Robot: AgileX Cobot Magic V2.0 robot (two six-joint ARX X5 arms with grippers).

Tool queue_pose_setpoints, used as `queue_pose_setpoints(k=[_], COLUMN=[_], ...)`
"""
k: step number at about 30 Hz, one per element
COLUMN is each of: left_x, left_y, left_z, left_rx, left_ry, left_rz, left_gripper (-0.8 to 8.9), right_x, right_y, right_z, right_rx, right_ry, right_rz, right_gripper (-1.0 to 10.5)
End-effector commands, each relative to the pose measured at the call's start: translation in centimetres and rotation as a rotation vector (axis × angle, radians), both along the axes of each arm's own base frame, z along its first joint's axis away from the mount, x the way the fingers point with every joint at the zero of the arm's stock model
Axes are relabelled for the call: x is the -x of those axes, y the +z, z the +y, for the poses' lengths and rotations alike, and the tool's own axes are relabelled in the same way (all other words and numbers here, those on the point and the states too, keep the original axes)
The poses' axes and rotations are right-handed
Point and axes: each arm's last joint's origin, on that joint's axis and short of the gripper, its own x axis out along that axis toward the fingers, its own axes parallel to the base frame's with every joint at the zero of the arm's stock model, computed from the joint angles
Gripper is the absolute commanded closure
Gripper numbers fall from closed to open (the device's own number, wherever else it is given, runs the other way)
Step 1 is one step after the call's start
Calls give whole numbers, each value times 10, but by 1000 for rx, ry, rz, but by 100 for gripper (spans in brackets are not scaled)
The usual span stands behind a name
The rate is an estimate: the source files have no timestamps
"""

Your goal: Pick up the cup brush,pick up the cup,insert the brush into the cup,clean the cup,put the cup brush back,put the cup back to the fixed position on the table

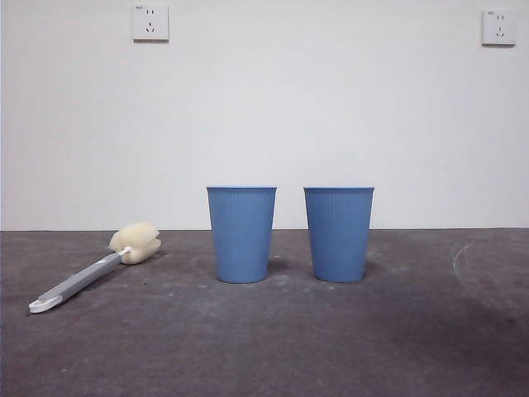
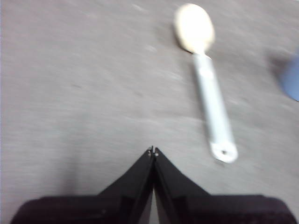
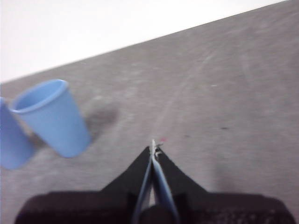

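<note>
The cup brush [image 1: 92,270] lies flat on the table [image 1: 273,347], well to one side of the 2 blue cups. In the front view its long axis runs on a slant: the cream-yellow sponge head [image 1: 136,243] points toward the wall and the cups, and the grey handle runs back to the white looped end [image 1: 44,304], which lies nearest the camera.

The left gripper [image 2: 153,150] hangs above bare table with its 2 black jaws pressed together at the tips, grasping nothing. In the left wrist view the cup brush [image 2: 209,84] lies ahead of those jaws and off to one side, apart from them; its looped end [image 2: 224,152] is the part closest to the jaw tips and the sponge head [image 2: 194,28] the farthest. A blue edge of 1 cup [image 2: 292,79] shows at the picture's border, beyond the brush.

The right gripper [image 3: 153,145] is likewise clenched and empty, held over open table. Ahead of its jaws and off to one side stands the nearer cup [image 3: 51,116], upright and mouth up, with the other cup [image 3: 11,140] just beyond it, partly cut by the frame.

Only the front view shows both cups whole: the left-hand one [image 1: 241,233] and the right-hand one [image 1: 339,233] stand upright side by side, near each other without touching. Neither arm appears in that view. The wall behind carries 2 white sockets [image 1: 150,22].
</note>
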Motion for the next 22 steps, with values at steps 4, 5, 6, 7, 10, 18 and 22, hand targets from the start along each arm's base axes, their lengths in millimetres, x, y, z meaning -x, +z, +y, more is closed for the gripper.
queue_pose_setpoints(k=[4,5,6,7,10,18,22], left_x=[-2,-2,-2,-2,-2,6,14], left_y=[35,41,49,56,76,120,133], left_z=[-2,-2,-3,-4,-4,-9,-10], left_rx=[58,64,73,81,100,169,146], left_ry=[-60,-75,-95,-106,-134,-309,-360], left_rz=[-44,-52,-59,-61,-47,22,82], left_gripper=[820,820,820,820,820,820,821], right_x=[4,6,8,9,15,35,42], right_y=[25,30,38,44,64,116,138], right_z=[1,1,1,2,3,7,9], right_rx=[-90,-90,-91,-92,-94,3,51], right_ry=[6,12,25,39,91,223,312], right_rz=[-68,-82,-101,-117,-148,-17,73], right_gripper=[957,957,957,957,957,957,957])
